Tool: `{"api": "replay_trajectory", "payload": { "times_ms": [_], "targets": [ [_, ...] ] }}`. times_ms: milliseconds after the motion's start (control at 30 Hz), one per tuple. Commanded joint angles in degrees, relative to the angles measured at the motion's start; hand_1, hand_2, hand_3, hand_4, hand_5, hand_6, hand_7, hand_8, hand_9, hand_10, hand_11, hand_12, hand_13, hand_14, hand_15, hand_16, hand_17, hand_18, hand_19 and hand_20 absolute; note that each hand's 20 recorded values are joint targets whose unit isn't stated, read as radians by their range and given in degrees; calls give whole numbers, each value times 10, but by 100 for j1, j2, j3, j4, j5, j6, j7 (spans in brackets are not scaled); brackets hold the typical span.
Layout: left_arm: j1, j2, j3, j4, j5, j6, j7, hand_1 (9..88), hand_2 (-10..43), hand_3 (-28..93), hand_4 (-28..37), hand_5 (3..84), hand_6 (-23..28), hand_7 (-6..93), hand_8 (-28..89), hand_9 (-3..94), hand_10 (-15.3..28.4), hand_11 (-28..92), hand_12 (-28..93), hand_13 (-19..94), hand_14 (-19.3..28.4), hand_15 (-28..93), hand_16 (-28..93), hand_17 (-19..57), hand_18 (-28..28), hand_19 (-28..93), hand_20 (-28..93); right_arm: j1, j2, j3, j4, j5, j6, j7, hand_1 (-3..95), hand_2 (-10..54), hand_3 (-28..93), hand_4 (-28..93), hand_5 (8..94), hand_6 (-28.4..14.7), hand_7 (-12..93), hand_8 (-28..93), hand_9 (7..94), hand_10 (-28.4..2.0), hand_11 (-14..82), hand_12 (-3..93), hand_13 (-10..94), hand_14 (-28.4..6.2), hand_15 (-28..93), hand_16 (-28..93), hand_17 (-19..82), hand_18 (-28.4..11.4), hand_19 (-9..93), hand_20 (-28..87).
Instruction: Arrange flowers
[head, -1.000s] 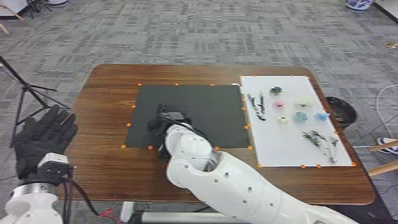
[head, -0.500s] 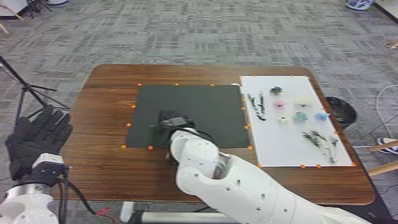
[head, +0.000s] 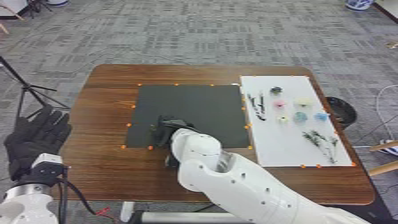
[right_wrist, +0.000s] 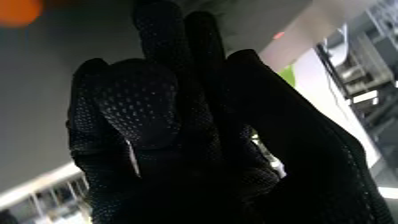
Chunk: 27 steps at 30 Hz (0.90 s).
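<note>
Right arm (head: 253, 192) is all smooth white, rounded shells (head: 200, 146) dotted with small dark screws (head: 242, 175), left arm (head: 28, 207) is white too. Left robot hand (head: 37, 142) and right robot hand (head: 167, 131) both rock black fabric gloves (right_wrist: 142, 107), kinda dimpled. Black cables (head: 64, 192) by the left wrist.

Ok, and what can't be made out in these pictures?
- Right hand, right wrist view: its black glove hides whether it holds anything.
- Black mat, head view: partly covered by that hand and arm.
- Pink flower, head view: petals too small.
- Bin, head view: partly hidden by the table.
</note>
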<state>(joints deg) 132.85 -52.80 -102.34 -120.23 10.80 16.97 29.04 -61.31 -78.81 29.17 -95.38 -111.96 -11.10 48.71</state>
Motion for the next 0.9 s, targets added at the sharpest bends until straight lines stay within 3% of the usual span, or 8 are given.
{"api": "replay_trajectory", "payload": {
  "times_ms": [33,167,400,567,700,900],
  "targets": [
    [95,-27,-136,-22,23,-16,89,232,169,713,-283,435,74,134,-100,373,152,238,93,275,146,341,-57,-56,119,264,120,-260,-176,181,67,453,60,-332,385,116,786,-198,624,-67,647,217,786,-191,165,165,805,-79,627,328,345,-274,831,249],
    [106,-34,-120,-13,18,-42,58,231,168,714,-283,435,74,134,-100,376,153,239,94,276,146,340,-57,-56,119,264,120,-279,-256,201,117,407,152,-387,392,117,778,-207,617,-68,649,209,775,-193,162,160,798,-78,622,328,341,-270,824,250],
    [20,13,41,17,10,-65,19,232,169,713,-283,434,74,134,-99,375,154,239,94,275,146,341,-56,-56,119,264,120,-218,-261,143,173,172,475,-468,403,117,767,-214,611,-66,651,196,750,-194,152,151,792,-77,620,326,337,-265,817,254],
    [25,37,38,22,-3,-44,28,231,169,714,-283,434,73,133,-99,375,153,238,93,275,147,341,-57,-56,119,264,120,-187,-234,120,198,183,724,-376,403,116,767,-212,610,-64,654,190,742,-198,148,147,789,-78,619,321,336,-263,814,254],
    [-19,-12,75,35,11,-44,-24,231,169,713,-283,435,74,133,-99,374,153,238,94,274,147,341,-57,-56,119,263,120,-235,-193,162,160,85,654,-368,403,116,767,-211,610,-63,656,187,738,-199,148,145,791,-76,619,316,338,-261,814,253],
    [23,-83,5,34,42,-82,-58,231,168,713,-283,434,74,132,-99,374,153,238,94,274,147,341,-57,-56,119,263,120,-347,78,195,-221,-402,563,-128,411,91,767,-198,624,-56,644,179,777,-195,154,143,832,-70,613,306,377,-265,836,254]
  ]
}}
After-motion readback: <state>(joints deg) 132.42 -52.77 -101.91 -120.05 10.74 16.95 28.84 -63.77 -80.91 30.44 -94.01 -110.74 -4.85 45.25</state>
